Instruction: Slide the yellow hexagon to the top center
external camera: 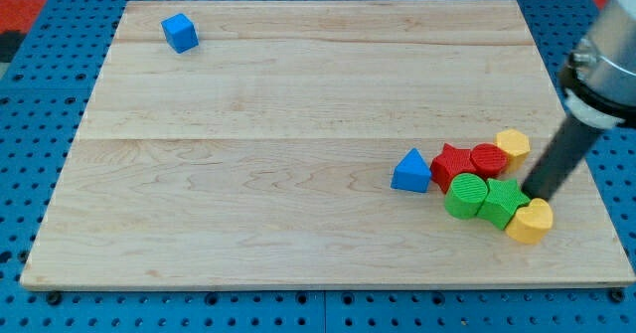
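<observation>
The yellow hexagon lies near the board's right edge, at the upper right end of a cluster of blocks. It touches a red cylinder on its left. My tip rests on the board just below and to the right of the hexagon, between it and a yellow heart. The tip is close against a green block on its left. The dark rod slants up to the view's right.
The cluster also holds a red star, a green cylinder and a blue triangle at its left. A blue cube sits alone at the top left. The wooden board lies on a blue pegboard.
</observation>
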`<state>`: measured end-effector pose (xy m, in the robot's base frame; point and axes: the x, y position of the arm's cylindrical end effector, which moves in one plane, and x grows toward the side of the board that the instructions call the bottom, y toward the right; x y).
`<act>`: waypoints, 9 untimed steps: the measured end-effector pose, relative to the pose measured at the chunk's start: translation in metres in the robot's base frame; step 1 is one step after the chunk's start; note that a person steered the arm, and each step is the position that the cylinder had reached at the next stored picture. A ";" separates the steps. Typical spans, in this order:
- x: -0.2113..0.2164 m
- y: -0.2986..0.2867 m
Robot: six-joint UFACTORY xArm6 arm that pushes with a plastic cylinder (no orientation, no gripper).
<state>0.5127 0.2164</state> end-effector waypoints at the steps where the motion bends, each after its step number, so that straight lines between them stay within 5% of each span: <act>1: -0.063 -0.004; 4: -0.208 -0.036; 5: -0.239 -0.088; 9: -0.220 -0.078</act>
